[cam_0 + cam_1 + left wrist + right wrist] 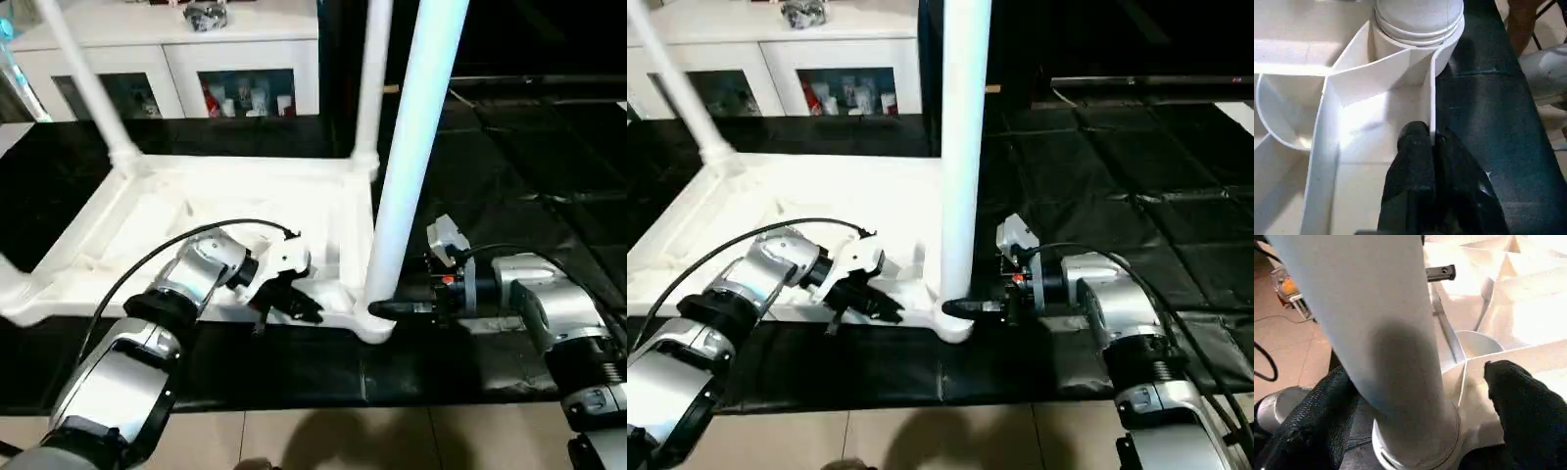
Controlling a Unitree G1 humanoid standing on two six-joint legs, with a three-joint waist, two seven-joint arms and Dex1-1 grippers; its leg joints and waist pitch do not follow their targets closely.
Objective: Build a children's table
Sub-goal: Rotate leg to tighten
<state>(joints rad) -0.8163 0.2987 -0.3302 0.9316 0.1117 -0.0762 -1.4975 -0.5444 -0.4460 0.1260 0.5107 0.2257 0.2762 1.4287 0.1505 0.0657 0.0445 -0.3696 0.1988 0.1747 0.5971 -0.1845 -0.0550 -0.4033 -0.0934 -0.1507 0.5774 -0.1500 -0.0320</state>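
Black mat (509,176); ribbed white plastic table (196,211), tapered round leg (416,147).

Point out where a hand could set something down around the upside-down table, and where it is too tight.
Free: the black mat right of the table top, beyond the right gripper, and the mat strip along the near edge. Crowded: the near right corner, where the left gripper pinches the rim beside the standing leg and the right gripper's fingers flank that leg's base.
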